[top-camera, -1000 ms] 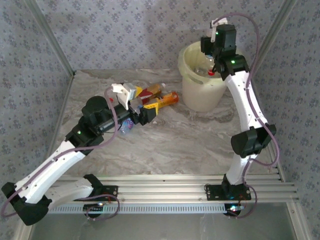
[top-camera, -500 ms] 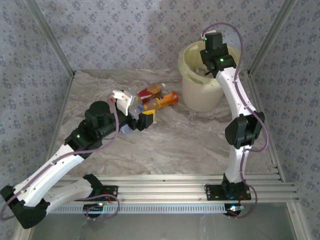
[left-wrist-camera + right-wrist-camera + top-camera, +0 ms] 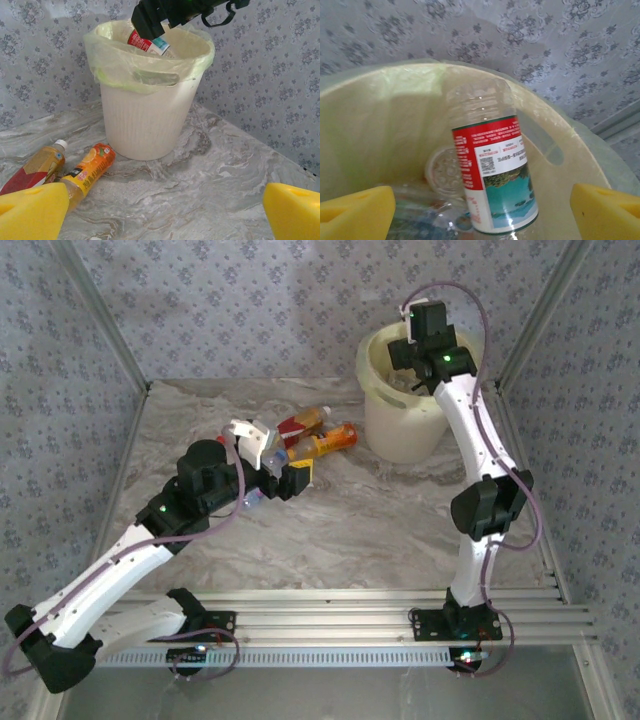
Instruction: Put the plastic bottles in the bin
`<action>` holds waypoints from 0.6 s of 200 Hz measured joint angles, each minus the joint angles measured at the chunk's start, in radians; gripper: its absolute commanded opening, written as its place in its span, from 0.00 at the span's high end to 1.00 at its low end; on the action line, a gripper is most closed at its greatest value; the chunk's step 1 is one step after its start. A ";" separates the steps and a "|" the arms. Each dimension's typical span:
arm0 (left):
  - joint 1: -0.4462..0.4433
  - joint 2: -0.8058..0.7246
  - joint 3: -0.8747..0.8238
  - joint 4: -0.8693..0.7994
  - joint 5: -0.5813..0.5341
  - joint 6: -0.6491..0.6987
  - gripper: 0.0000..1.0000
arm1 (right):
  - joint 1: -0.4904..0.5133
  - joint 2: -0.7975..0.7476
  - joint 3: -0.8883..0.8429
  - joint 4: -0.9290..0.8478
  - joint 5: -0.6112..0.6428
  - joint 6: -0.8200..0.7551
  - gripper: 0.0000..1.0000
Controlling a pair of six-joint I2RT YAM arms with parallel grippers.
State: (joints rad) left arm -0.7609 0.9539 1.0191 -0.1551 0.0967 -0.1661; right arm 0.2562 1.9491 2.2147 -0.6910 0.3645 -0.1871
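Two jobs run side by side, and the drop over the bin [image 3: 145, 120] is the one in hand. The right gripper [image 3: 480, 210] hangs just above the bin's mouth with its yellow pads [image 3: 355, 210] spread wide, touching nothing. Directly between and beneath them a clear bottle with a red label [image 3: 492, 170] is free of both pads, inside the rim and above other clear bottles [image 3: 445, 172] lying at the bottom. To finish well, I judge the arm should rise straight up with fingers wide, so neither pad snags the thin liner [image 3: 150, 75] folded over the rim.

The left gripper [image 3: 165, 212] is likewise spread wide and holds nothing. Ahead of it, off to the left of its reach, an orange bottle [image 3: 90, 167] and an amber bottle [image 3: 35, 167] lie side by side on the marbled table [image 3: 225, 165]. The orange one is nearer. Closing across its body rather than its cap would likely hold best, since crushed plastic may slip.
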 measured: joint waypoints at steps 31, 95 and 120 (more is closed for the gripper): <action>0.000 0.000 0.000 0.000 0.008 0.001 0.00 | 0.000 -0.124 -0.089 -0.012 -0.104 0.087 0.08; 0.000 0.006 0.027 -0.084 0.038 0.084 0.00 | -0.002 -0.474 -0.456 0.096 -0.366 0.351 0.08; 0.000 0.011 0.066 -0.164 0.031 0.140 0.00 | 0.000 -0.566 -0.624 0.166 -0.451 0.492 0.08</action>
State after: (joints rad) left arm -0.7609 0.9653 1.0855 -0.3191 0.1280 -0.0265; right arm 0.2562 1.3830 1.5906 -0.5251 -0.0868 0.3046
